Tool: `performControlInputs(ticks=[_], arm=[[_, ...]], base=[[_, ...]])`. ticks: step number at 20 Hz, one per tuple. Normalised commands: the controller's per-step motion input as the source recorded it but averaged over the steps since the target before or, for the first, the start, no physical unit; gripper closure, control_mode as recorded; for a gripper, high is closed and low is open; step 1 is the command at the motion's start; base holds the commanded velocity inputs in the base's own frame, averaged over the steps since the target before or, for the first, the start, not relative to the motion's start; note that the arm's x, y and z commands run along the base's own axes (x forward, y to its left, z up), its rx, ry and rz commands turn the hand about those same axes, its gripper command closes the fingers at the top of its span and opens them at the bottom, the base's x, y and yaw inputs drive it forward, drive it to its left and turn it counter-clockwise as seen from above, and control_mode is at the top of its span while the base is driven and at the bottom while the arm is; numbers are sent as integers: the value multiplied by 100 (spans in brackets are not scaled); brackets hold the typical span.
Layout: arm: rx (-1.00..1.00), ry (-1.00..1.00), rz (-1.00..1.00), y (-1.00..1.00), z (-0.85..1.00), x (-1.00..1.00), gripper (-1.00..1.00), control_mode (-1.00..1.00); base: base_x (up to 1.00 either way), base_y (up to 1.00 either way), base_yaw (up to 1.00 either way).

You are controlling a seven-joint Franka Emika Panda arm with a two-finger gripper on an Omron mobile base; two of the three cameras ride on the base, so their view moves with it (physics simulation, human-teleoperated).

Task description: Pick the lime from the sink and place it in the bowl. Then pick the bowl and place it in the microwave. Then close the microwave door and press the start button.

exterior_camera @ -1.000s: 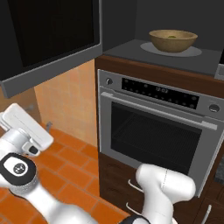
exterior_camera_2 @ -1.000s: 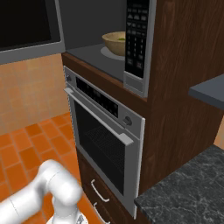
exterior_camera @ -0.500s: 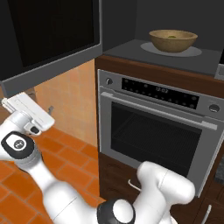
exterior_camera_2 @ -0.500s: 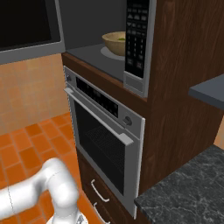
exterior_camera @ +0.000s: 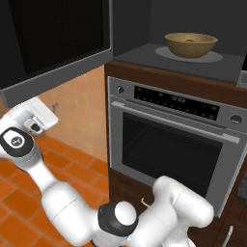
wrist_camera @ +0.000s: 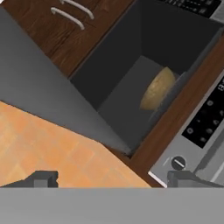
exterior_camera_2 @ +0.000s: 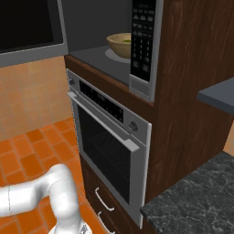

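Bowl (exterior_camera: 190, 44) sits inside the microwave (exterior_camera: 226, 58), on the round turntable plate (exterior_camera: 212, 57) toward the back of the cavity floor. Light-brown wood, upright. A bit of green shows over its rim in both base views; that's the lime (exterior_camera_2: 125, 41), resting in the bowl.

Microwave door (exterior_camera: 55, 46) is swung wide open to the left, dark glass panel with a grey rim along its lower edge, well apart from the cavity. Keypad strip (exterior_camera_2: 142, 41) is on the right side of the microwave front, seen in the right base view.

Hand (wrist_camera: 111, 178) is out at the far left of the left base view, just below the lower edge of the open door, not touching it as far as I can tell. Fingers spread wide, nothing between them. In the hand view both fingertips (wrist_camera: 43, 178) stand far apart at the bottom, and the camera looks rolled, across the door's underside edge and into the cavity, with the bowl in view inside.

Below the microwave: steel oven (exterior_camera: 173, 149) with a bar handle and windowed door, shut. Drawers with curved pulls (exterior_camera_2: 103, 199) under it. Dark stone counter (exterior_camera_2: 192, 205) at near right in the right base view. Orange tile floor (exterior_camera_2: 32, 151).
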Motion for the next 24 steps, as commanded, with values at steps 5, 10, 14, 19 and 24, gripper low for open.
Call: performControlInputs(ticks=[5, 10, 14, 19, 24], arm=[[19, -27, 4, -34, 49, 0, -100, -100], [20, -30, 8, -47, 43, -3, -100, -100], [20, -43, 13, -53, 35, -35, -100, -100], [24, -42, 16, -66, 29, -50, -100, -100], [28, -36, 18, -79, 37, -48, -100, -100]], base=[[0, 0, 0], [0, 0, 0], [0, 0, 0], [0, 0, 0], [0, 0, 0]])
